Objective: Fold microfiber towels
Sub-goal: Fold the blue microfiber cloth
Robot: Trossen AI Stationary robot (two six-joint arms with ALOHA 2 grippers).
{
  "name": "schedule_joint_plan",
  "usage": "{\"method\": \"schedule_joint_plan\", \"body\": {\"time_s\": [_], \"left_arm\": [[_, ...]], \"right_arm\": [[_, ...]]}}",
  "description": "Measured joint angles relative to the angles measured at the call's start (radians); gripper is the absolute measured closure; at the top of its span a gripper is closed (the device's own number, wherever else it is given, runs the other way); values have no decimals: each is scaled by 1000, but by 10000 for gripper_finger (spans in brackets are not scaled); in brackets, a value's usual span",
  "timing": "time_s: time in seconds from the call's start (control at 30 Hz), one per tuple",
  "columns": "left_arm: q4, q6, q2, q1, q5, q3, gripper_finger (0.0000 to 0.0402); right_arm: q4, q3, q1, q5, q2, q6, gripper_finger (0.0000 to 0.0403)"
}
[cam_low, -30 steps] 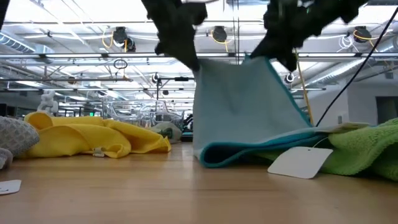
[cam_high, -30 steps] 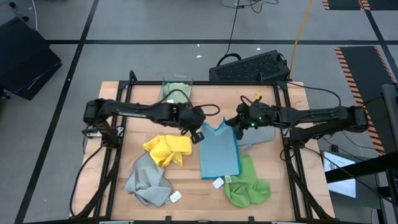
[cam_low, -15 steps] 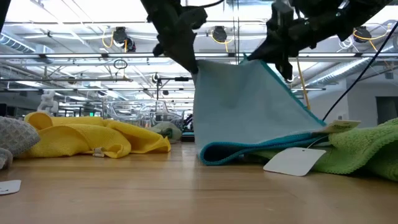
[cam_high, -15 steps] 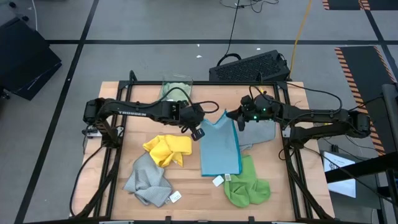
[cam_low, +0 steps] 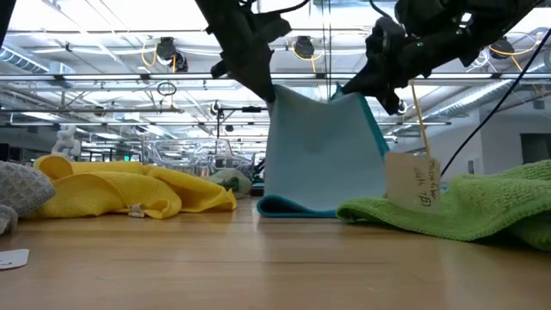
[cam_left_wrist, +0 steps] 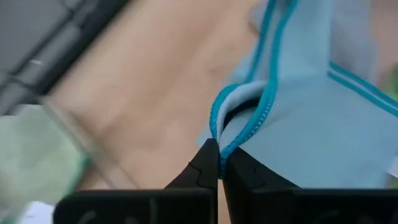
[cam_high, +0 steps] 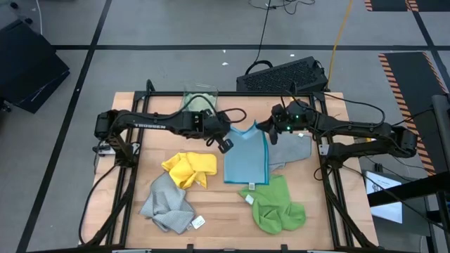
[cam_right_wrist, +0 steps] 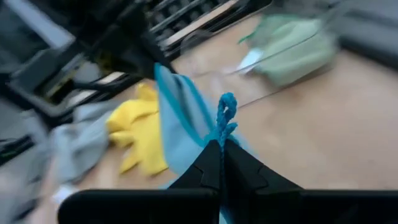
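A light blue towel (cam_high: 245, 160) hangs between my two grippers, its near end (cam_low: 288, 207) resting folded on the table. My left gripper (cam_high: 223, 144) is shut on its far left corner. My right gripper (cam_high: 266, 131) is shut on its far right corner. A yellow towel (cam_high: 188, 169) and a grey towel (cam_high: 167, 204) lie crumpled at the near left. At the near right lies a bright green towel (cam_high: 278, 208) with a white tag (cam_low: 411, 182). A second grey towel (cam_high: 292, 149) lies under my right arm. My left gripper pinches the blue towel's trimmed edge at a corner (cam_left_wrist: 231, 138) between its two fingertips, coming slanting down from the left. The towel hangs below, its near end on the table. My right gripper pinches the opposite corner (cam_right_wrist: 226, 119) between its fingertips, coming nearly level from the right. The cloth hangs from it (cam_low: 366, 108).
A clear bin (cam_high: 200, 102) holding a pale green cloth stands at the table's far edge. A black case (cam_high: 285, 74) lies beyond the far edge. Bare wood shows near the front edge between the grey and green towels.
Both grippers have moved toward the table's far edge, the right one farther, staying shut on the blue towel. The towel's near end has slid along the table after them, off the green towel. It now hangs steeper. The white tag has tipped upright.
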Motion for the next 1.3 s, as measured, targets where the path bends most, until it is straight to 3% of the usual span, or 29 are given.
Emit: {"method": "schedule_joint_plan", "body": {"time_s": [0.1, 0.33, 0.53, 0.8, 1.03, 1.3], "left_arm": [[0, 1, 0, -25, 79, -1, 397], [1, -15, 0, -94, 110, -46, 396], [57, -80, 0, -134, 140, -116, 393], [188, -149, 0, -151, 146, -225, 391], [284, -166, 0, -154, 169, -266, 394], [341, -189, 0, -154, 170, -314, 396]], "right_arm": [[-10, 0, 2, -100, 0, 67, 403], [-124, 0, 61, -211, 0, 120, 403], [-192, -1, 165, -196, 4, 132, 403], [-92, -98, 294, -28, 26, 169, 403], [-75, -162, 342, -25, 26, 205, 403], [143, -286, 370, -7, 26, 336, 401]]}}
